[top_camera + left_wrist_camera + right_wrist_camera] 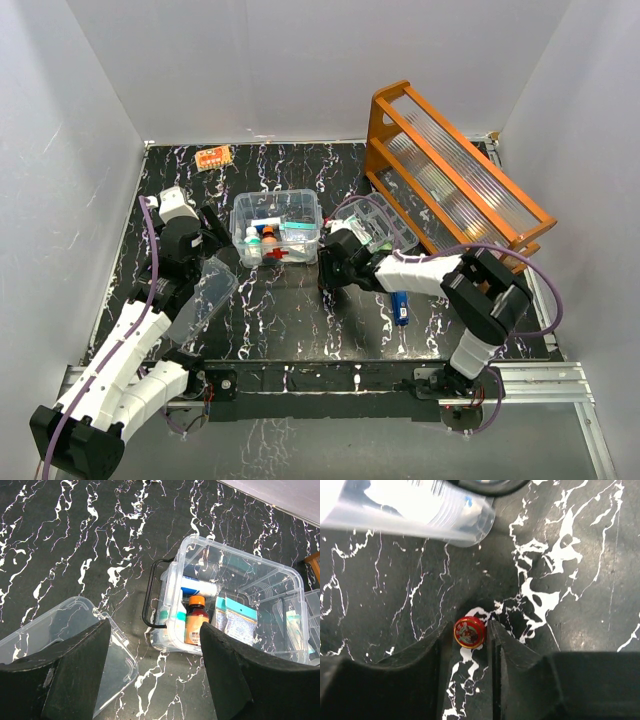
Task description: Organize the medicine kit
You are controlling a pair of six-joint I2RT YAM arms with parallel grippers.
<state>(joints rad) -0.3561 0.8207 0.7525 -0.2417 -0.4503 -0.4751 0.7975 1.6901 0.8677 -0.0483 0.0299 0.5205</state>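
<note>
The medicine kit [277, 226] is a clear box standing open at mid-table, with a brown bottle [195, 620], sachets and tubes inside. In the left wrist view the kit [280, 580] shows its dark handle on the near side. Its clear lid [65, 630] lies flat on the table in front of the left arm [205, 295]. My left gripper [155, 645] hovers open over bare table between lid and kit. My right gripper [469, 629] is low at the table just right of the kit [325, 270]. Its fingertips are on either side of a small red round tin [469, 632].
A large orange wooden rack [450, 170] leans at the back right. A clear container [385, 225] lies between rack and kit, a shallow clear tray [410, 510]. A blue item [401, 308] lies under the right arm. An orange blister pack [213, 157] sits back left.
</note>
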